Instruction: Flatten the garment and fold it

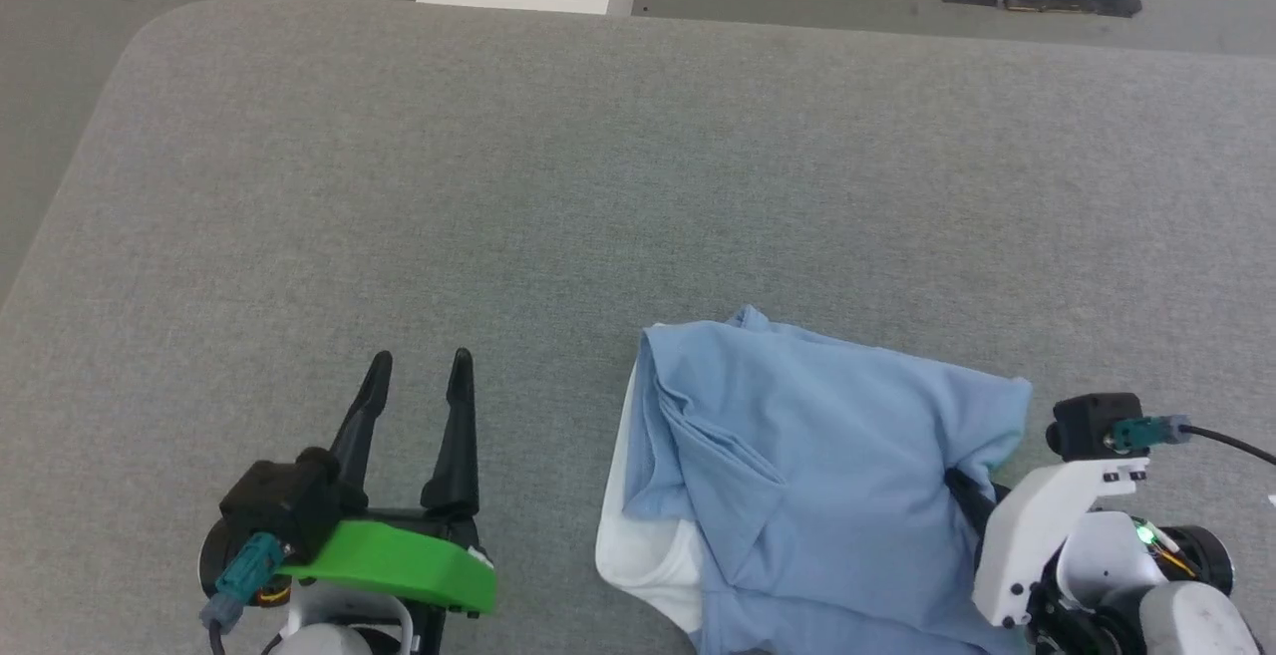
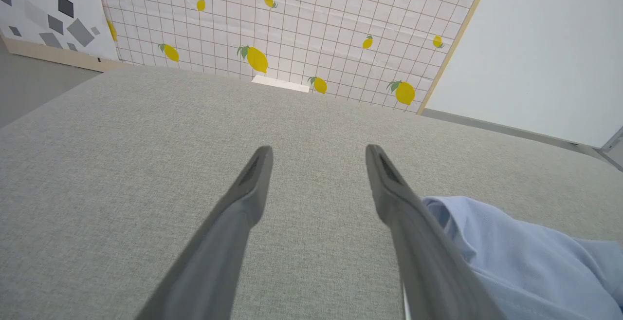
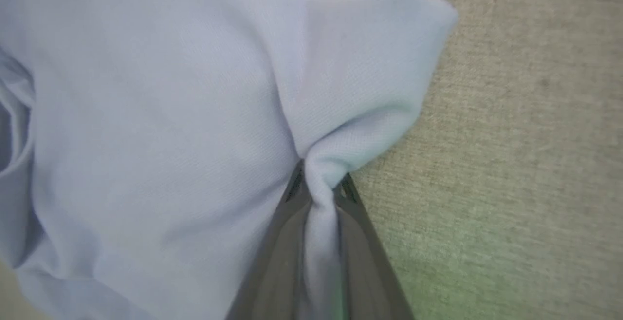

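Grey woven fabric covered the wide padded surface (image 1: 498, 186) that stretched ahead of both grippers. Beyond its far edge, straight out past the left fingertips, stood a wall panel (image 2: 292, 18) of white grid printed with yellow lemons. The garment (image 1: 817, 476), a light blue T-shirt, lay crumpled and creased on the surface just to the inner side of the left gripper (image 1: 419, 376), with its right edge, by the far right corner, gathered up at the right gripper (image 3: 319, 188). The left gripper hovered well above bare fabric with its two dark fingers spread wide and nothing between them; a fold of the blue cloth (image 2: 525, 261) lay just beside its right finger, though contact could not be judged. The right gripper's fingers were pressed together on a twisted ridge of the shirt (image 3: 170, 115), the cloth bunching out from their tips. A white inner layer (image 1: 648, 545) showed along the shirt's edge nearest the left gripper. A small white block (image 2: 281, 84) sat at the panel's foot.
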You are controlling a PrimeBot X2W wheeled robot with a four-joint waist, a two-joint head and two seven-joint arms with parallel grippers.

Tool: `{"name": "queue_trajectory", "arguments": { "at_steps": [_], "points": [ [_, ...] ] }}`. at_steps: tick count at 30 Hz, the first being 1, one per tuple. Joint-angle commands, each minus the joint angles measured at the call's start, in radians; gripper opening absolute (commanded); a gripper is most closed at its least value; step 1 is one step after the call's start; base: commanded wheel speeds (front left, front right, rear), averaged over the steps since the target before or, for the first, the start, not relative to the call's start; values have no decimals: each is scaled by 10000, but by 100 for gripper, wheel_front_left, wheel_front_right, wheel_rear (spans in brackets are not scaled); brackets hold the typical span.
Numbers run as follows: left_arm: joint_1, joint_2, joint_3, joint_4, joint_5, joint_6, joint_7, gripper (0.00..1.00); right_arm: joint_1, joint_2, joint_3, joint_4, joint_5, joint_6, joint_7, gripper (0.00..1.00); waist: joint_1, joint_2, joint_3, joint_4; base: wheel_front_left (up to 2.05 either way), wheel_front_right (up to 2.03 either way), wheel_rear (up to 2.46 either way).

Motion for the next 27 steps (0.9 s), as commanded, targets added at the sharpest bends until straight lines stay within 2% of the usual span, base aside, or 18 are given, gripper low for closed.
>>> {"name": "queue_trajectory", "arguments": {
  "at_steps": [1,4,9,13,14,19,27],
  "points": [
    [-116,66,25,-82,90,66,-21,100,-131,80,216,163,-97,-13,15,0,0,-1,-30,-129,0,0,0],
    [-123,87,23,-150,105,92,-12,100,-516,-122,422,82,-305,-13,-5,0,0,-1,-4,-375,0,0,0],
    [-245,132,36,-265,174,153,9,100,-1338,-1119,885,131,-644,-13,-47,0,0,-1,162,-878,0,0,0],
    [-400,212,65,-351,228,179,63,100,-2141,-2040,1067,413,-737,-13,-28,0,0,-1,361,-1343,0,0,0],
    [-502,261,64,-379,273,185,112,100,-2484,-2521,1140,600,-773,-13,28,0,0,-1,458,-1562,0,0,0],
    [-824,374,30,-476,372,176,300,100,-3254,-3885,1264,1060,-872,-13,177,0,0,-1,731,-2069,0,0,0],
    [-1567,708,-6,-800,716,207,779,100,-4461,-5630,1113,1884,-1145,-13,18,0,0,-1,1505,-2897,0,0,0]
  ]
}}
